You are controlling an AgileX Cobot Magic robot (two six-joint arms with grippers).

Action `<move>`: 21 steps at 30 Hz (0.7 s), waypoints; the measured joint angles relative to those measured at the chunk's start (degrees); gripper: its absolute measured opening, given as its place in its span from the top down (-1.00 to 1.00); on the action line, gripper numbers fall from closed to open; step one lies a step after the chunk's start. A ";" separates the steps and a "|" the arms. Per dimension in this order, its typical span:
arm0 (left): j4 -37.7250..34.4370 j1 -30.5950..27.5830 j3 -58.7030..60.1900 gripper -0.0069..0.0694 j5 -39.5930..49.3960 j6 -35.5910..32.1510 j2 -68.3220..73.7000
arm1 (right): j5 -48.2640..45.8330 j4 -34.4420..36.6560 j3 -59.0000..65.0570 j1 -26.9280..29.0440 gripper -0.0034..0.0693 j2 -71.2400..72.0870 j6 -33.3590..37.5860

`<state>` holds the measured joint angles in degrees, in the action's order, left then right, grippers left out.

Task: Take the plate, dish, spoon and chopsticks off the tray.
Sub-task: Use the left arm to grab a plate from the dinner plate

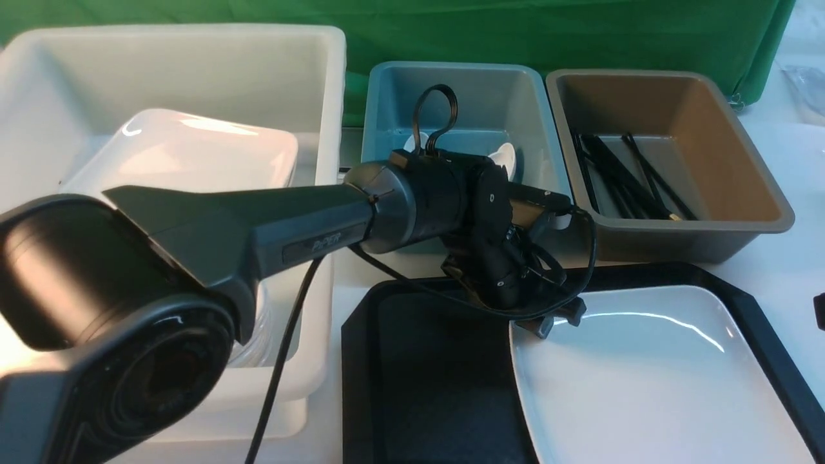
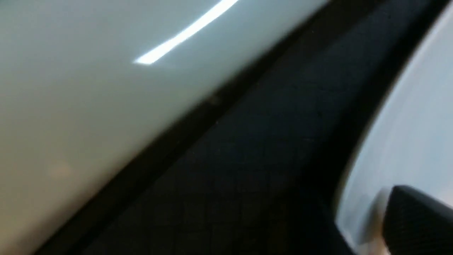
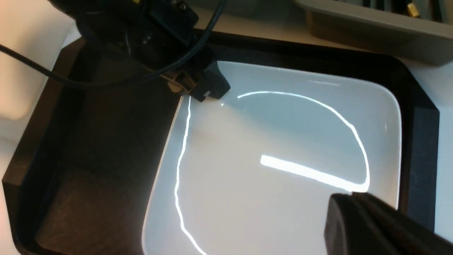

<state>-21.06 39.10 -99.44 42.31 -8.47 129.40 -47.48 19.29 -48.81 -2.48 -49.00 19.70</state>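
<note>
My left pincer [image 1: 555, 317] at far left corner of plate [image 1: 644, 380], one finger [image 3: 212, 88] atop rim. Other finger hidden: cannot tell whether rim is pinched. Plate sits on right half of tray [image 1: 419, 374]. My right pincer [image 3: 354, 219], pressed together and holding nothing, hangs near plate's right side. Chopsticks [image 1: 619, 174] lie in brown tub [image 1: 741, 161] beyond tray.
</note>
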 joint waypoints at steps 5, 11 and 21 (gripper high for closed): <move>-1.30 -0.20 0.00 0.34 1.23 0.76 -0.11 | 0.00 0.00 0.00 0.00 0.83 0.00 0.48; -1.30 -0.90 0.18 0.43 2.78 0.76 -2.60 | 0.06 0.00 0.00 0.00 0.82 0.00 0.61; 1.39 -3.27 0.18 0.73 5.18 -1.10 -13.87 | 1.42 0.00 0.00 0.00 0.81 0.00 0.66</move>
<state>-19.67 35.83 -99.26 47.49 -9.56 115.53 -46.06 19.29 -48.81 -2.48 -49.00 20.36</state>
